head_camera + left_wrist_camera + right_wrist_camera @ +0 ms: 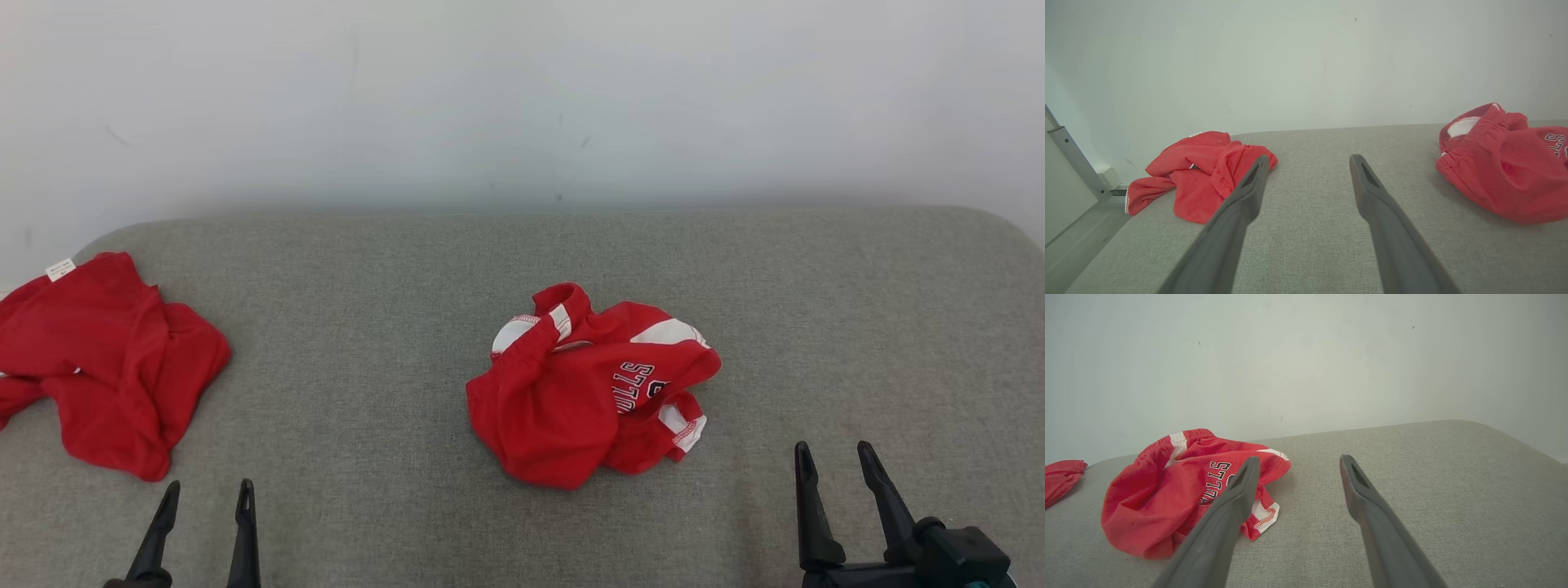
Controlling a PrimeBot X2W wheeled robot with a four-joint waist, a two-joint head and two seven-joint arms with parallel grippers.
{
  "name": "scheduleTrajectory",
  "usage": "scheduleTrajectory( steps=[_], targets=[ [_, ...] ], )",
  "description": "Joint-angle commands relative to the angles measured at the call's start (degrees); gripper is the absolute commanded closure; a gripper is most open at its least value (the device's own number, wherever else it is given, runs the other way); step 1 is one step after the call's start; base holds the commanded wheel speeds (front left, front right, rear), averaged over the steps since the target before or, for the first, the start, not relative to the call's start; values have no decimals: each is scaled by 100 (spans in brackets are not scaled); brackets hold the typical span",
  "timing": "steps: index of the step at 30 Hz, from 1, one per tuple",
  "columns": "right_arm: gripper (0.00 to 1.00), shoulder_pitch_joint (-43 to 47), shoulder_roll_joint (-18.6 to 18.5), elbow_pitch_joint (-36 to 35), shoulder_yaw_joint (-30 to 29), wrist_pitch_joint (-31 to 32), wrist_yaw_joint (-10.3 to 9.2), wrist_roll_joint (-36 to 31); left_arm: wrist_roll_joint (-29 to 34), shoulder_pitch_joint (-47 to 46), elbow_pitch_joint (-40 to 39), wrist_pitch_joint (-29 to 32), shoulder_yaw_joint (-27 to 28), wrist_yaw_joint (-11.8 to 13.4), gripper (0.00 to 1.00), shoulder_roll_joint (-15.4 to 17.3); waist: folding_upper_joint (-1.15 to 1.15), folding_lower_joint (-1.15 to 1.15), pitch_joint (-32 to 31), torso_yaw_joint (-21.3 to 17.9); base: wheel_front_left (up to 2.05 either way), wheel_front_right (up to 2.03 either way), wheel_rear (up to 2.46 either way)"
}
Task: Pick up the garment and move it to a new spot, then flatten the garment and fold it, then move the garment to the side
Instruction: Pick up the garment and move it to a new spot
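The red shorts [588, 392] carry dark block lettering outlined in white. The letters "ULLS" can be read, sideways in the head view. The start of the word is folded under, and a further mark beside it is cut off by a crease. White panels and white stitched hems show at the edges.

The shorts lie crumpled in a heap on the grey tabletop [367, 327]. They sit ahead of the right hand [833, 447] and off to its left, apart from it. In the right wrist view the shorts [1167, 498] lie behind and beside that hand's left finger. The right hand [1299, 457] has its fingers spread wide and holds nothing.

The left hand [209, 486] is also spread wide and empty, low over bare tabletop. From it, the shorts [1506, 171] lie ahead and well to the right.

A second red garment [106, 359] lies bunched ahead and to the left of the left hand [1309, 157]. A small white label [60, 269] sits at its far edge, its print too small to read.
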Motion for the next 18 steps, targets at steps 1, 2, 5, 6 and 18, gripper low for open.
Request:
scheduleTrajectory(
  steps=[1,2,5,6,18],
  targets=[
    [0,16,-4,12,3,-4,19,-26,18,-9,19,-21,26,-12,0,-20,0,0,-3,5,0,0,0],
    [0,12,-4,15,4,-4,19,-25,26,-15,25,-21,32,-22,0,-25,0,0,-4,8,0,0,0],
    [0,3,-4,22,4,-4,19,-19,38,-27,33,-21,51,-41,0,-41,0,0,-6,17,0,0,0],
    [0,0,-4,26,7,-4,19,-18,40,-26,36,-21,55,-34,0,-44,0,0,-8,19,0,0,0],
    [0,-11,-4,34,10,-4,19,-12,91,-31,73,-21,114,-101,0,-77,0,0,1,20,0,0,0]
  ],
)
